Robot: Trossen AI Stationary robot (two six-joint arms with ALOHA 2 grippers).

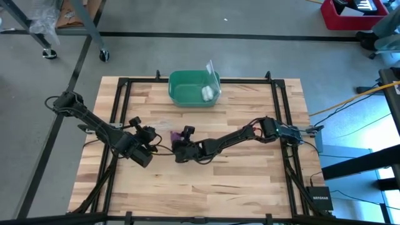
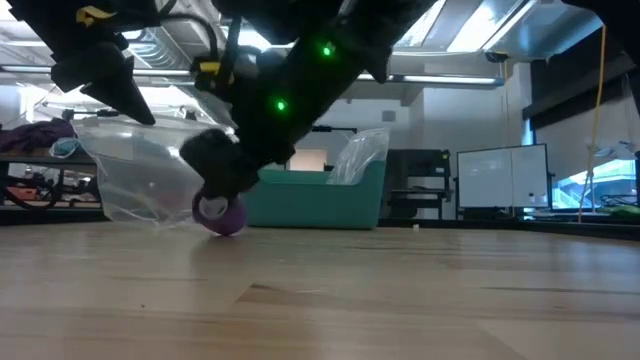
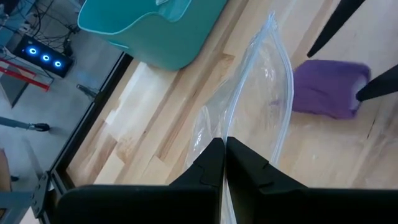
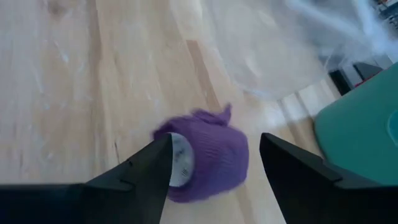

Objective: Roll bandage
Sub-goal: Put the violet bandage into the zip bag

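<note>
The purple bandage is a small compact roll (image 4: pixel 208 160) with a white core, lying on the wooden table; it also shows in the low view (image 2: pixel 222 213) and the high view (image 1: pixel 173 135). My right gripper (image 4: pixel 214 171) is open just above the table, one finger on either side of the roll. My left gripper (image 3: pixel 224 149) is shut on a clear plastic bag (image 3: pixel 261 81), just left of the roll (image 3: pixel 326 87). In the high view my left gripper (image 1: pixel 155 139) and right gripper (image 1: pixel 179 144) are close together at mid-table. My left gripper pinches an edge of the clear bag (image 3: pixel 225 134) between its two shut fingers. The bag stretches ahead of the fingers toward the roll and stands up off the table (image 2: pixel 140 180). My right gripper has one finger (image 4: pixel 149 168) right by the roll's core end; I cannot tell whether it touches.
A green bin (image 1: pixel 194 87) stands at the table's far middle, holding a small white roll (image 1: pixel 206 94) and another clear bag (image 1: pixel 211 67). A black frame (image 1: pixel 125 100) runs around the work area. Bare wood lies toward the near edge.
</note>
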